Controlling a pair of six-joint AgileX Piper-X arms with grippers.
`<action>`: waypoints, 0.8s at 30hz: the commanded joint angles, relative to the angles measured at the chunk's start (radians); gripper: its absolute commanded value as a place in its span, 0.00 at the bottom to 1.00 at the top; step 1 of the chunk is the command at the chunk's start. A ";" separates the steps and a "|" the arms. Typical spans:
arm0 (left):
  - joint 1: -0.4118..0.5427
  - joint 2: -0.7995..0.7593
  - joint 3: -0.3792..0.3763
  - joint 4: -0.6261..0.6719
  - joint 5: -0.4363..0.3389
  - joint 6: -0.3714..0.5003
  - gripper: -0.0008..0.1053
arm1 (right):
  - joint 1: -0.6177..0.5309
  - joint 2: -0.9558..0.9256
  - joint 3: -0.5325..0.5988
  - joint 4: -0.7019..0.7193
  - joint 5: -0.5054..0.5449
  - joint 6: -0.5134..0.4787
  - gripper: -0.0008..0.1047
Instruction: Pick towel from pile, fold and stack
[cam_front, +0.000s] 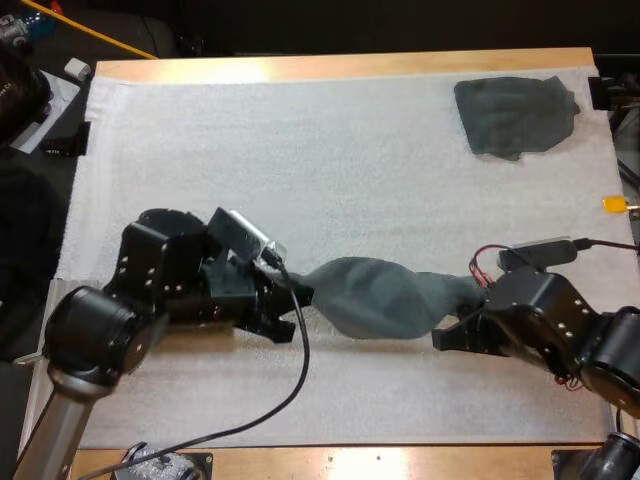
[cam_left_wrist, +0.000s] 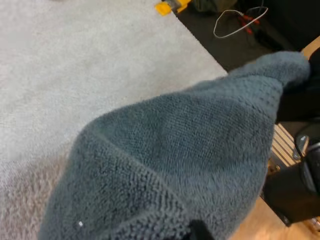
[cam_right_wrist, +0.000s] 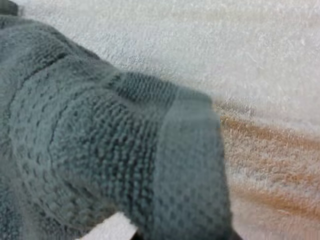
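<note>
A dark grey-green towel (cam_front: 385, 295) hangs stretched between my two grippers over the front middle of the white mat (cam_front: 300, 150). My left gripper (cam_front: 298, 290) is shut on the towel's left end, and my right gripper (cam_front: 470, 305) is shut on its right end. The cloth sags in the middle as a rounded bundle. In the left wrist view the towel (cam_left_wrist: 180, 160) runs away from my fingers toward the other arm. Up close in the right wrist view, the towel's (cam_right_wrist: 100, 145) waffle weave and hem bunch at my fingers. A second towel (cam_front: 515, 115) lies crumpled at the mat's far right.
The mat covers most of the wooden table (cam_front: 330, 66). Both arms sit low near the table's front edge.
</note>
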 joint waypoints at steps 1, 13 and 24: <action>-0.009 -0.027 -0.016 0.044 0.001 -0.011 0.01 | 0.000 -0.012 -0.030 0.045 -0.034 -0.002 0.01; -0.076 -0.134 -0.010 0.213 -0.020 -0.023 0.01 | 0.088 -0.053 -0.079 0.189 -0.166 0.053 0.01; -0.141 -0.136 0.045 0.236 -0.221 0.008 0.01 | 0.163 -0.052 -0.046 0.248 -0.115 0.130 0.01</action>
